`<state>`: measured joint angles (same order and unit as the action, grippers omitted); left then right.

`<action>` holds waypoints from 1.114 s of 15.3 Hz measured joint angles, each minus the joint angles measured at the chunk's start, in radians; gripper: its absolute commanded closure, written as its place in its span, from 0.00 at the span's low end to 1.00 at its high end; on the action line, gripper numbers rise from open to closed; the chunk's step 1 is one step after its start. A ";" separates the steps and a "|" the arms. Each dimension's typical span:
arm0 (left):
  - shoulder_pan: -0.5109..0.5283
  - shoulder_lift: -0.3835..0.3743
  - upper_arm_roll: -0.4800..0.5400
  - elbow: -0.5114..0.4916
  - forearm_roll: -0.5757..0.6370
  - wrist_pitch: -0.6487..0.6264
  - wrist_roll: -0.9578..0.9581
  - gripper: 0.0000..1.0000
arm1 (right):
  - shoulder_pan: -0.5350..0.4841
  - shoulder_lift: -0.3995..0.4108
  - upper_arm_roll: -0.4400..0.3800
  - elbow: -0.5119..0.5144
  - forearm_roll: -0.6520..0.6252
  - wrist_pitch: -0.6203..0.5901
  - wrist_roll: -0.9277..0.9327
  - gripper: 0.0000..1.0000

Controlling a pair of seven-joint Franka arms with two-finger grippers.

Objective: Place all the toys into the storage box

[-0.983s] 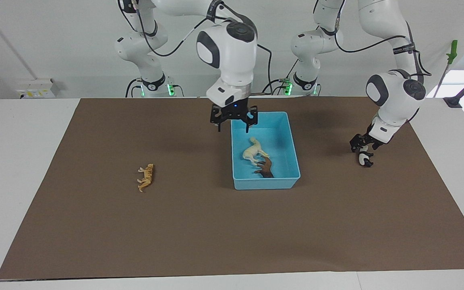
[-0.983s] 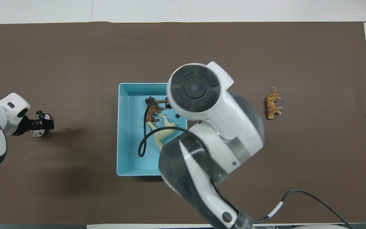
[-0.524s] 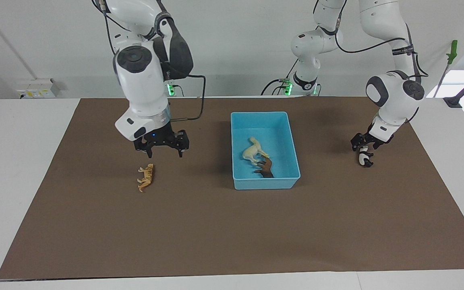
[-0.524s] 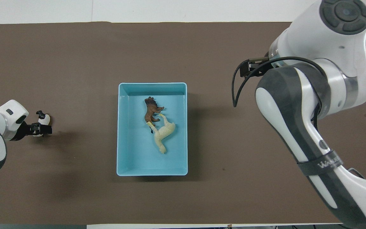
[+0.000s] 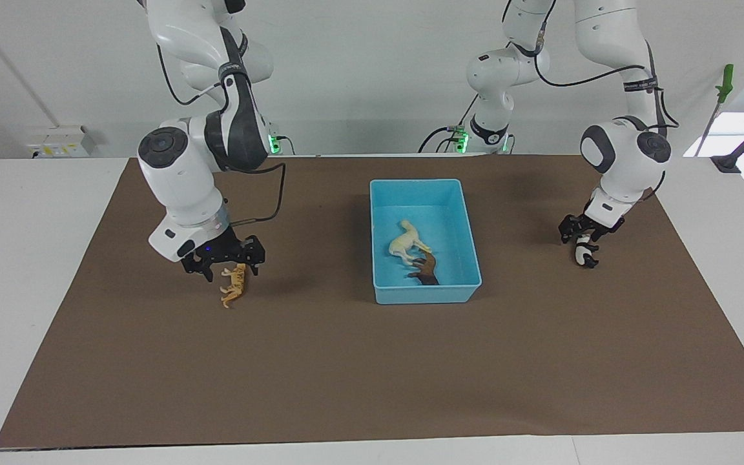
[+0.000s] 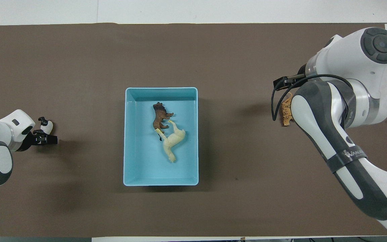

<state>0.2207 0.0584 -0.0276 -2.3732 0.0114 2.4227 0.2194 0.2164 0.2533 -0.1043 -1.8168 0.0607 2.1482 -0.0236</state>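
The right gripper point(image 5: 223, 270) is still well above the tiger point(image 5: 234, 285), which lies on its side on the brown mat point(image 5: 346, 361) toward the right arm's end of the table, well apart from the storage box point(image 5: 469, 219). Its fingers stand spread, still above the tiger, and they do not yet hold it. To do this step well, I think the gripper should go down a good way more until the fingers are around the body, not the thin legs, and only then press together, because a flat small figure can slip or turn when it is pinched at the edge. The left gripper point(image 5: 580, 240) is low at the panda point(image 5: 582, 253) toward the left arm's end of the table (whether its fingers pinch the panda or only stand around it, I cannot tell). Counting the things: there are four toys and one box. Two toys are already in the box, the cream-white horse point(image 5: 406, 242) and the dark brown animal point(image 5: 427, 268), which lie touching each other. Two toys are outside on the mat, so the task seems about half done.
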 measured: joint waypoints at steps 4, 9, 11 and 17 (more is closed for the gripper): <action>0.000 0.006 0.000 -0.002 0.000 0.003 0.002 0.52 | -0.009 -0.018 0.000 -0.145 0.000 0.106 -0.022 0.00; 0.000 0.004 -0.002 0.004 0.000 0.001 0.004 0.87 | -0.026 -0.036 0.002 -0.236 0.000 0.166 -0.052 0.00; -0.001 0.006 -0.002 0.022 0.000 -0.023 0.004 0.87 | -0.027 -0.037 0.002 -0.258 0.000 0.190 -0.063 0.00; -0.098 -0.004 -0.023 0.297 -0.017 -0.365 -0.147 0.87 | -0.044 -0.037 0.001 -0.312 0.000 0.266 -0.094 0.00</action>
<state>0.1223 0.0539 -0.0510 -2.0759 -0.0053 2.0574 0.0721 0.1727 0.2160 -0.1032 -2.1293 0.0607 2.4140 -0.1175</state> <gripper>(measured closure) 0.670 0.000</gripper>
